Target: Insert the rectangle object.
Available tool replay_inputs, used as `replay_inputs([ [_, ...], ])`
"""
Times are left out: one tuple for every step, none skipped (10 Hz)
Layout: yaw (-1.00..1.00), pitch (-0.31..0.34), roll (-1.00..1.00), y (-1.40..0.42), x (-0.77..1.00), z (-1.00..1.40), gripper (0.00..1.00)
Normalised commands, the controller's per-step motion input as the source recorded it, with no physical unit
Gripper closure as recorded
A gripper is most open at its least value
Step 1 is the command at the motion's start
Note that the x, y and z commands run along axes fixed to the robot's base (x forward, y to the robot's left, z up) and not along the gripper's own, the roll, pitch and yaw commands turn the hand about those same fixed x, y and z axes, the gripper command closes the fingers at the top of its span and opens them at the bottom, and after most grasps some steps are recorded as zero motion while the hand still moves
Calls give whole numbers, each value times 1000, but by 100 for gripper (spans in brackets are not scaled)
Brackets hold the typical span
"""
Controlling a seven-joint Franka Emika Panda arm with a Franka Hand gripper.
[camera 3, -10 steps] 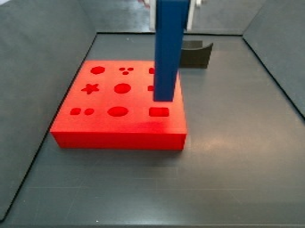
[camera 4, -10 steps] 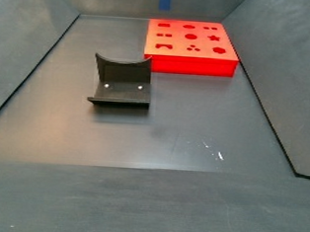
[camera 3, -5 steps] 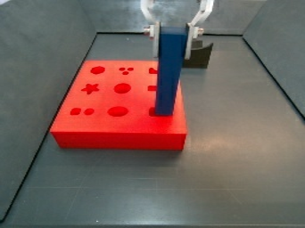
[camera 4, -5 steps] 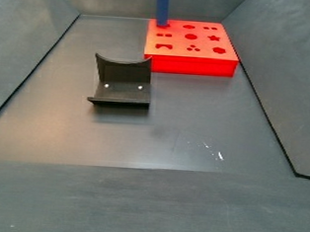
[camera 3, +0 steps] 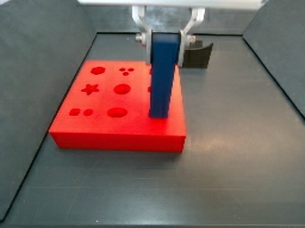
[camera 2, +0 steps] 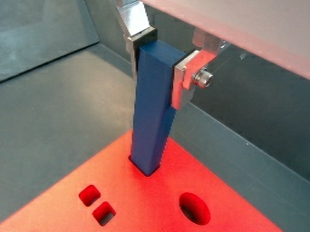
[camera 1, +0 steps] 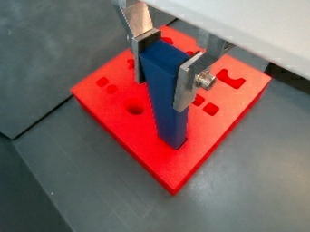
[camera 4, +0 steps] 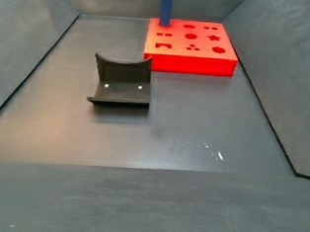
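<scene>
- Blue bar, the rectangle object (camera 1: pixel 164 95): standing upright, its upper end clamped between the fingers, its lower end meeting the top face of the red block (camera 1: pixel 145 136); also showing in a wrist view (camera 2: pixel 154 113) and in both side views (camera 3: pixel 163 76) (camera 4: pixel 165 4).
- Gripper (camera 1: pixel 164 56): hanging directly above the red block, its flat silver fingers (camera 2: pixel 191 72) pressing closed on the bar's two opposite faces; seen again in a side view (camera 3: pixel 167 27).
- Red block with shaped holes: lying flat on the dark floor (camera 3: pixel 226 169), near the far wall in a side view (camera 4: pixel 191 46).
- Bar's lower end: sitting at the block's corner nearest the floor edge in a side view; whether it is already sinking into a hole is not clear, since the bar is covering that spot.
- Fixture (camera 4: pixel 120 81): standing on the floor, close to the red block.
</scene>
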Motion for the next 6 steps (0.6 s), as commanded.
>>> replay_inputs([
  [0,-77,-280,43,26,-543,100],
  [0,-106,-230,174,29,-680,100],
  [0,-106,-160,189,29,-794,100],
  [0,-133,-83,157,0,-874,100],
  [0,-149,-13,69,0,-951,100],
  [0,-66,-60,0,0,-209,100],
])
